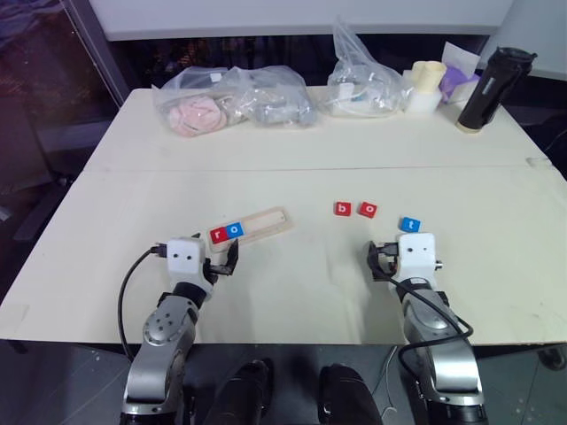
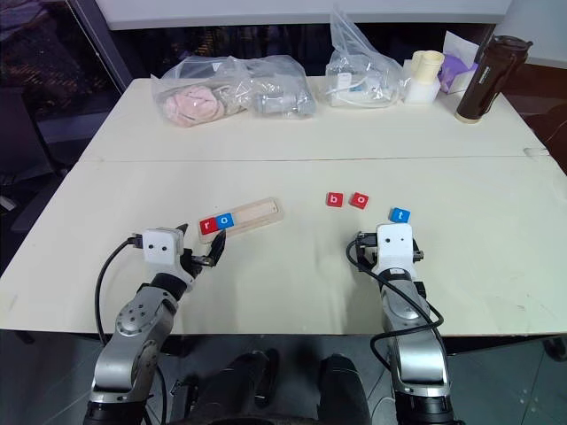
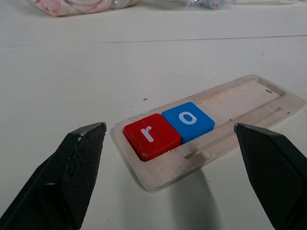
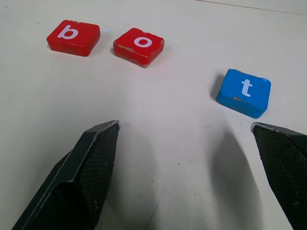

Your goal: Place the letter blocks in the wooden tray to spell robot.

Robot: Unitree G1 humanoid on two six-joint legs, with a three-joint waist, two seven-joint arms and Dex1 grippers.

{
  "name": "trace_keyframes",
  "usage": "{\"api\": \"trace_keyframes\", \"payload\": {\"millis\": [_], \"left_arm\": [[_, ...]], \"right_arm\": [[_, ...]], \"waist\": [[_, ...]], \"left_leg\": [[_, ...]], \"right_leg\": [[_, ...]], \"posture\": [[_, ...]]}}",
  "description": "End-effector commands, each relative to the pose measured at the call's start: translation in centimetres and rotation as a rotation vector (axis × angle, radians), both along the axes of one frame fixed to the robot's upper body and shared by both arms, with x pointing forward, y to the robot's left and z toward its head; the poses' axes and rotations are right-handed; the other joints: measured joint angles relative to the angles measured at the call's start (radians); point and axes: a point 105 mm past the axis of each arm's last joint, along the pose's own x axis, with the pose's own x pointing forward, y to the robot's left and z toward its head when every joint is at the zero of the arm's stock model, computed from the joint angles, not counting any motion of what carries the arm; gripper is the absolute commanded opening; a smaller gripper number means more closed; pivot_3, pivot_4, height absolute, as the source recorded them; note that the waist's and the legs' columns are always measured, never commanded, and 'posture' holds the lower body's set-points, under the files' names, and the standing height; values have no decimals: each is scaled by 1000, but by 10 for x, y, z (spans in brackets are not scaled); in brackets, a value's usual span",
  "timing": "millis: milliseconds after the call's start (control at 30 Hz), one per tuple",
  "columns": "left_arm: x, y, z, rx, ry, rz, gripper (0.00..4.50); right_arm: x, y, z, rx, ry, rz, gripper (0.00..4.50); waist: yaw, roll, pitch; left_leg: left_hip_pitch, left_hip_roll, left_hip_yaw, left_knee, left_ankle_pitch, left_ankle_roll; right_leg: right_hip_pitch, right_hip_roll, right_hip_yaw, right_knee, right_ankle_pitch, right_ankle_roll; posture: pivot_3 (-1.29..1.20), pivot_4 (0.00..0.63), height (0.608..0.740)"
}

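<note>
The wooden tray (image 1: 266, 220) lies slanted on the table, left of centre. Its left end holds a red "r" block (image 3: 151, 134) and, touching it, a blue "o" block (image 3: 188, 120); the rest of the groove is bare. My left gripper (image 2: 199, 239) hovers open just in front of that left end, holding nothing. A red "b" block (image 4: 73, 36), a red "o" block (image 4: 138, 45) and a blue "t" block (image 4: 243, 91) lie loose on the table to the right of the tray. My right gripper (image 4: 184, 124) is open and empty, just short of the blue "t".
Along the table's far edge sit two clear plastic bags (image 1: 235, 99) (image 1: 363, 78) with items inside, a cream cup (image 1: 425, 84) and a black bottle (image 1: 487, 88). A seam (image 1: 310, 168) runs across the table (image 1: 496, 292) behind the blocks.
</note>
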Motion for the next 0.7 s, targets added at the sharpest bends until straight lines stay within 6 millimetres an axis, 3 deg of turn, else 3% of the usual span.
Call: {"api": "trace_keyframes", "payload": {"millis": [33,700], "left_arm": [[-2,1,16,1,-71,1,4500],[0,1,17,2,-78,-10,4500]], "right_arm": [[-2,2,7,-8,-25,6,4436],[1,2,7,-10,-32,14,4436]], "waist": [[0,0,0],[0,0,0]], "left_leg": [[0,0,0,0,0,0],[0,0,0,0,0,0]], "right_leg": [[0,0,0,0,0,0],[0,0,0,0,0,0]], "posture": [[0,150,738],[0,150,738]]}}
